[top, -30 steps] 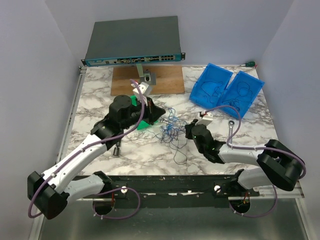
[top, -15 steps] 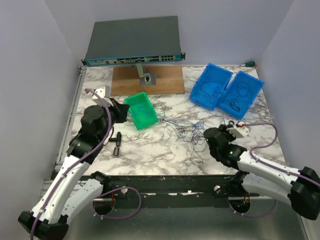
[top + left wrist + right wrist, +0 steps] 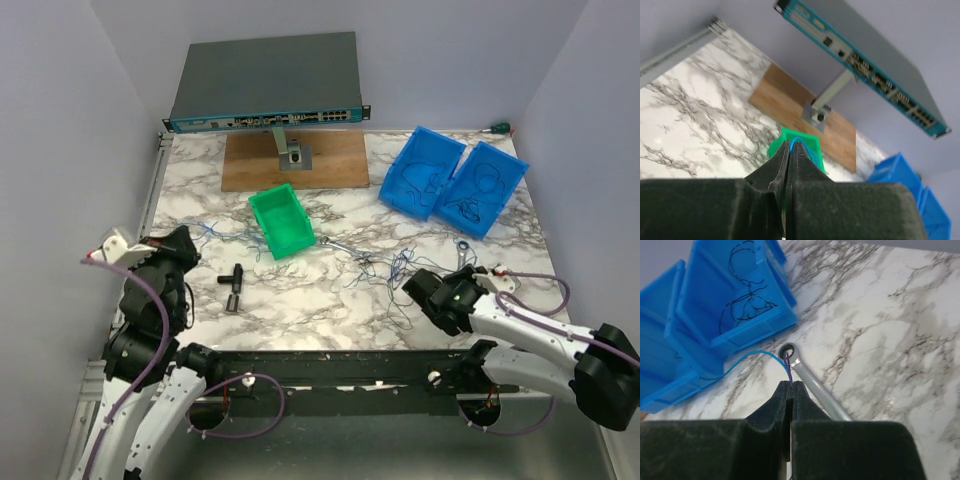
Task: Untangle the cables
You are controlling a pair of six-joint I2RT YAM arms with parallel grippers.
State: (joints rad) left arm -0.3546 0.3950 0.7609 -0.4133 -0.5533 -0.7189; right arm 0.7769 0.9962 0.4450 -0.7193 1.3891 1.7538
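COLOURS AND PATTERNS

White marble with grey veining on the desk (image 3: 300,300). Thin blue and dark strands in the cables (image 3: 372,263). Bright green on one bin (image 3: 283,222). Vivid blue on the blue bins (image 3: 392,190), with black squiggles inside. Brown wood grain on the board (image 3: 250,165). Dark grey on the switch (image 3: 265,75), with a teal front. Matte black on the left gripper (image 3: 790,145) and right gripper (image 3: 791,386). Silver on the wrench (image 3: 817,390). Purple on the arm cables (image 3: 156,310).

table (image 3: 300,300): marble-patterned, smooth, faintly glossy
green bin (image 3: 283,222): smooth plastic
blue bins (image 3: 440,140): plastic, slight sheen
board (image 3: 250,160): wood, matt
wrench (image 3: 817,390): bare metal, shiny
cables (image 3: 385,265): smooth blue and dark sheathing
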